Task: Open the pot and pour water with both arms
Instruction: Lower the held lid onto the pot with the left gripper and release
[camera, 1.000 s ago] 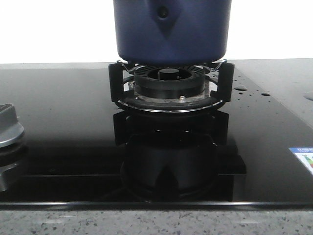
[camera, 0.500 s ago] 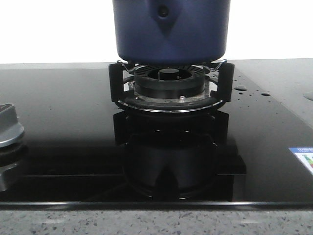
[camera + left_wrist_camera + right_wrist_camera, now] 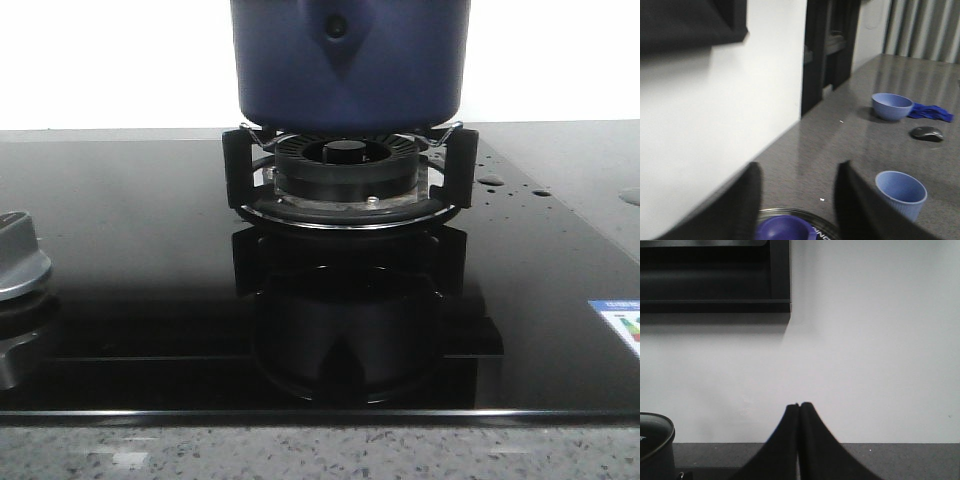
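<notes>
Left fingers [image 3: 752,200] spread either side of the lid knob [image 3: 782,229]; right gripper [image 3: 799,410] empty, pressed shut. Pot [image 3: 350,65] unmoved on the burner [image 3: 348,165] — lid-lifting hasn't begun.

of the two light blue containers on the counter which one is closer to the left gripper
The ribbed cup, just beside the left gripper; the bowl sits farther off, by the cloth.
</notes>
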`<state>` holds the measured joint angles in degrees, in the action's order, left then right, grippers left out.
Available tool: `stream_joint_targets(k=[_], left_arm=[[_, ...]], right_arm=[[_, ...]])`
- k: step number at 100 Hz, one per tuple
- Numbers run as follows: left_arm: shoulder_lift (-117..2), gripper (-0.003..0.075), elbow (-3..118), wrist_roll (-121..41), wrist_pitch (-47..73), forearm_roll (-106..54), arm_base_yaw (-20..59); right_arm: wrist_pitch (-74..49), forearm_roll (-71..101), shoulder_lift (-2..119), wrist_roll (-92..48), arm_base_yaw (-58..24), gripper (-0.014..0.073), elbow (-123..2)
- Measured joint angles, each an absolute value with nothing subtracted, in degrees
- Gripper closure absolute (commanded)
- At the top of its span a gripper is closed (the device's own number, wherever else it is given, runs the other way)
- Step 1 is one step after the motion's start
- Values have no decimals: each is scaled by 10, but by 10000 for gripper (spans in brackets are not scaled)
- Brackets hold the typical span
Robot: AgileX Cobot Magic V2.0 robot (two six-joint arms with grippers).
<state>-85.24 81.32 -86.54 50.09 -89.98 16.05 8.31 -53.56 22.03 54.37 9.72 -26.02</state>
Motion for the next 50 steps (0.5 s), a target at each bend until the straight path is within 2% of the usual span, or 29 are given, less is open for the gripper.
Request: stream_joint_targets(k=[9,25,50], left_arm=[[-791,679,809,-819,507,-844,125],[-669,692,742,-790,504,-788,76],[-445,693,486,-786,383,-765,66]], right_arm=[[83,-559,220,544,73,659,-248],[119,-614,220,544,14,659,-211],[144,-626,220,544,-69,659,-179]])
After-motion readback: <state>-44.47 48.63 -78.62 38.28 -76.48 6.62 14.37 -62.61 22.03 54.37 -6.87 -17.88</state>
